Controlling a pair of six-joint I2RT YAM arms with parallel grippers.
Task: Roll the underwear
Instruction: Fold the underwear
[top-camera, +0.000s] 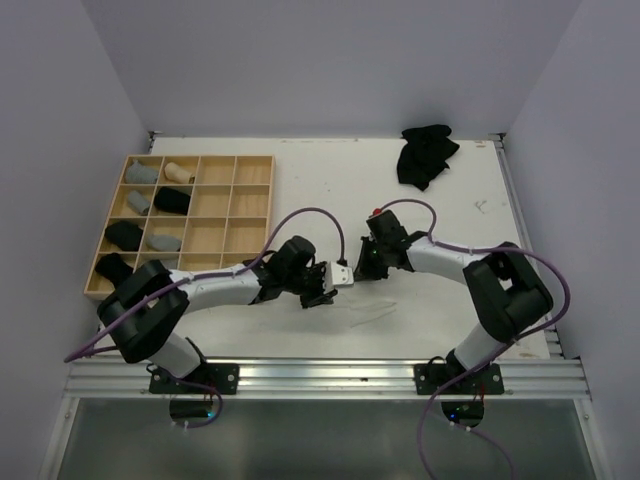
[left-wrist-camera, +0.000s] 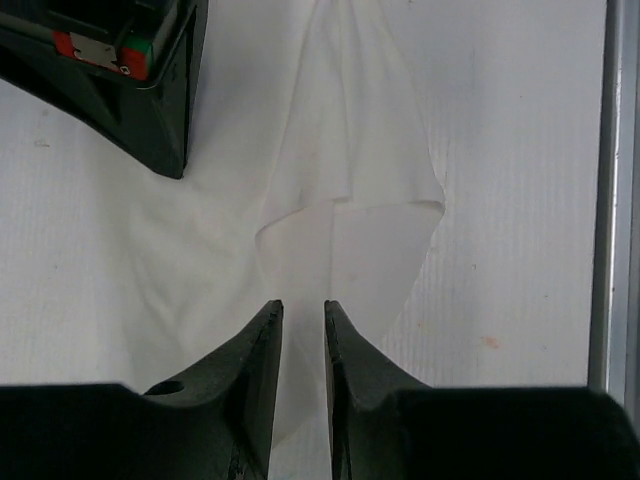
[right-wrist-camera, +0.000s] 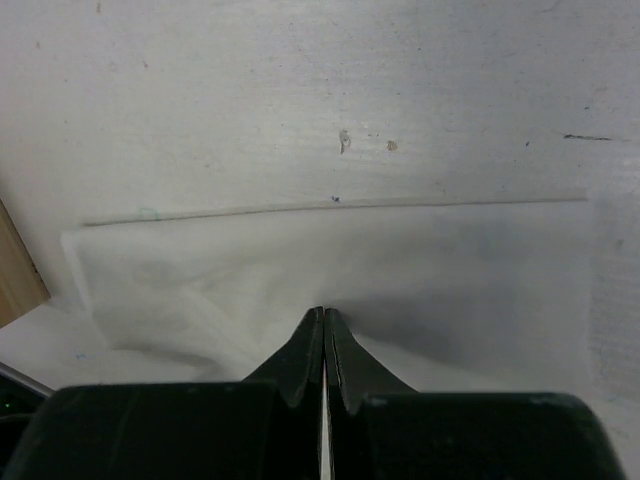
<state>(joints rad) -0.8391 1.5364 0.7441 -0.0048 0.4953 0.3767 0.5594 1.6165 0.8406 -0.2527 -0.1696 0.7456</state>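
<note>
At the near edge of the white table an aluminium rail carries both arm bases, and purple cables loop over the arms. Just beyond it, the two arms bend inward and meet over the near half of the surface. Under them lies the white underwear, a thin limp cloth spread on the table and hard to separate from it when seen from above. The left gripper has its fingers a little apart, and the cloth shows in the narrow gap. The right gripper is fully closed with its tips down at the cloth; whether a fold is pinched I cannot tell. The surface has small dark marks and scratches. Further left stands a wooden grid tray, with rolled underwear, grey, beige and black, in its two left columns. Near the far right corner lies black underwear in a heap. Plain pale walls close three sides.
</note>
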